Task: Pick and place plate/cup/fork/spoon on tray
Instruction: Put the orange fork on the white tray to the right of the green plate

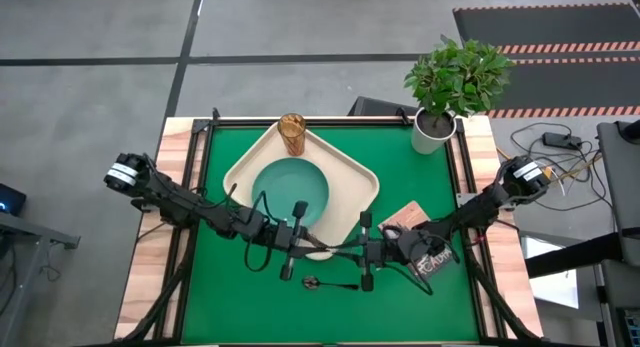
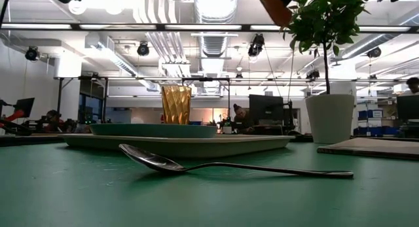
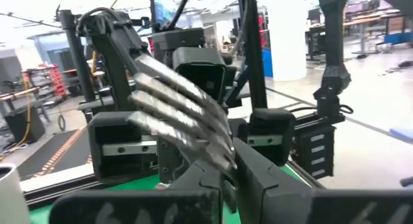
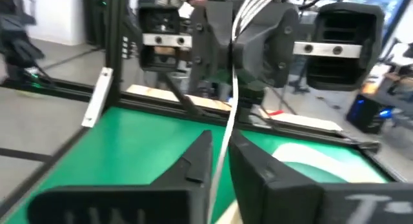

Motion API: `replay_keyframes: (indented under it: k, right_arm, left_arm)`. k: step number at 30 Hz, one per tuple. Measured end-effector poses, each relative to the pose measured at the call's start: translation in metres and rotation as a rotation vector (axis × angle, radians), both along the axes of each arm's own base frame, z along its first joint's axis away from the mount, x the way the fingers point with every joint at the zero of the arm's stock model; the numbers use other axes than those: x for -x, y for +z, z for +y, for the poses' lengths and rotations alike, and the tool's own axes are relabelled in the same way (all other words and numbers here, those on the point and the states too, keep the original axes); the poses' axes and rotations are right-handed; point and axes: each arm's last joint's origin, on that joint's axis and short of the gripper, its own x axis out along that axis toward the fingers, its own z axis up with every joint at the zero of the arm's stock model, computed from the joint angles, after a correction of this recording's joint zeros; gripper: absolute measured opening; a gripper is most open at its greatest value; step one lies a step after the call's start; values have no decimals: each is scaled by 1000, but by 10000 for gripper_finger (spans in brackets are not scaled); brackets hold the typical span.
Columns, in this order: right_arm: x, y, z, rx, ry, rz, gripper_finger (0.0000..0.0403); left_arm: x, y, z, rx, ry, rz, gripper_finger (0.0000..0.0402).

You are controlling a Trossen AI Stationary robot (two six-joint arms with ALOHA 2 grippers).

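Observation:
The fork (image 1: pixel 330 249) hangs above the table's near middle between my two grippers, which face each other. My left gripper (image 3: pixel 226 179) is shut on it, and the silver tines (image 3: pixel 181 114) stick up over its fingers. My right gripper (image 4: pixel 221 172) stands slightly open, with the fork's thin edge (image 4: pixel 229 101) running through the gap. The dark spoon (image 1: pixel 330 283) lies flat on the green mat just nearer. The teal plate (image 1: pixel 290 192) and the amber cup (image 1: pixel 292 134) stand on the cream tray (image 1: pixel 350 177). My left gripper pinches the fork at the base of its tines (image 3: pixel 222 156) between its two fingers. The fingers lie about level and come from the table's left. The fork is lifted clear of the table, its handle reaching on toward my right gripper. My right gripper has its fingers (image 4: pixel 193 162) on either side of the fork's thin stem, coming level from the table's right. Whether they touch it I cannot tell.
A white pot with a green plant (image 1: pixel 432 132) stands at the far right corner. A picture-covered book (image 1: pixel 410 219) lies on the mat under my right arm. The tray fills the far middle, and open green mat lies along the near edge around the spoon (image 2: pixel 222 165).

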Motion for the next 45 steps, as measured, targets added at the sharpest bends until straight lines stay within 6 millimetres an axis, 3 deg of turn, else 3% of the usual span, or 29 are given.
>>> replay_keyframes:
  k: [10, 16, 23, 28, 34, 40, 45]
  right_arm:
    - [9, 14, -3, -104, 63, 34, 171]
    - [11, 17, -10, -197, 156, 109, 211]
    - [1, 5, -13, -278, 404, 227, 215]
    - [-13, -1, -6, -275, 438, 255, 215]
    - [-42, -4, 2, -271, 413, 258, 215]
    - [-64, 3, 5, -250, 392, 298, 214]
    - [-72, 7, 9, -224, 391, 343, 182]
  left_arm:
    - [3, -4, -5, -79, -195, 43, 0]
    - [5, -3, -8, -113, -348, 20, 0]
    - [7, 4, -13, -278, -540, -109, 0]
    - [7, 0, -12, -348, -560, -101, 0]
    - [4, -3, -5, -379, -504, -77, 0]
    - [4, -5, -4, -381, -499, -49, 0]
    - [5, -6, -4, -383, -503, -27, 0]
